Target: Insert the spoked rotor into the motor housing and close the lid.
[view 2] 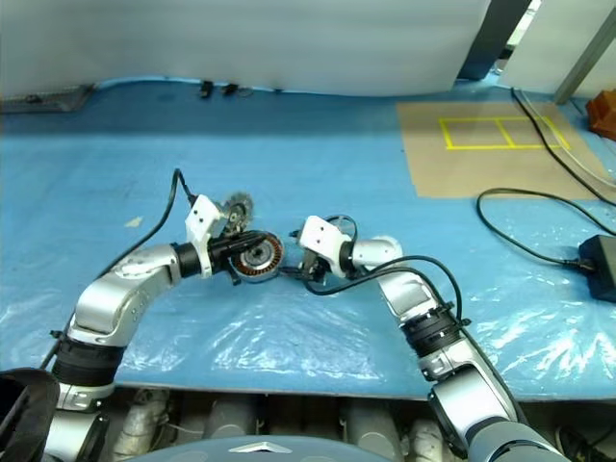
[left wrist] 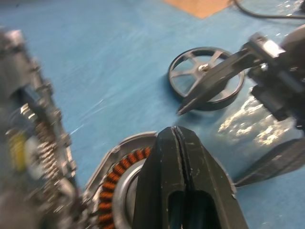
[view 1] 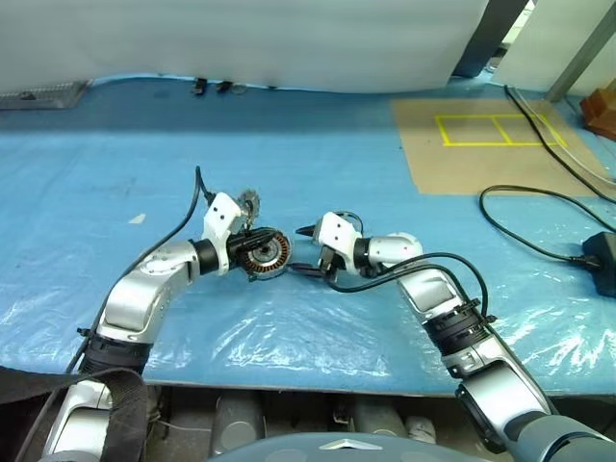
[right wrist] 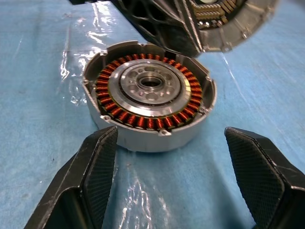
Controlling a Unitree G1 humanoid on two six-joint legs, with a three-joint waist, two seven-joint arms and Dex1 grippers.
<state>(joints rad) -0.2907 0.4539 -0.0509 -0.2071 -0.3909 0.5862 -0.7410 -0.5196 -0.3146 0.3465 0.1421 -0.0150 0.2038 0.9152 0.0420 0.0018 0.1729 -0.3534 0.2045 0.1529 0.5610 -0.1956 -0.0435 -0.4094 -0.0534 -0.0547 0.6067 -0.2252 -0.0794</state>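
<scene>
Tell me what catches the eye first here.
The round silver motor housing with its ring of copper windings sits on the blue sheet. The right gripper frames it with open jaws that stand clear of it. The left gripper is shut at its rim, and a dark spoked rotor lies flat nearby.

Count of parts on the blue surface

One motor housing [right wrist: 150,95] with one raised lid [right wrist: 228,24], and one spoked rotor [left wrist: 188,71]. Two grippers, the left gripper [left wrist: 174,136] and the right gripper [right wrist: 170,131], each with two black fingers. One brown cardboard sheet [view 1: 481,144] carries one yellow tape outline [view 1: 493,130] split into two boxes. One black box [view 1: 602,255], one loose black cable [view 1: 510,192], and two small dark clips [view 1: 198,87] at the far edge.
</scene>
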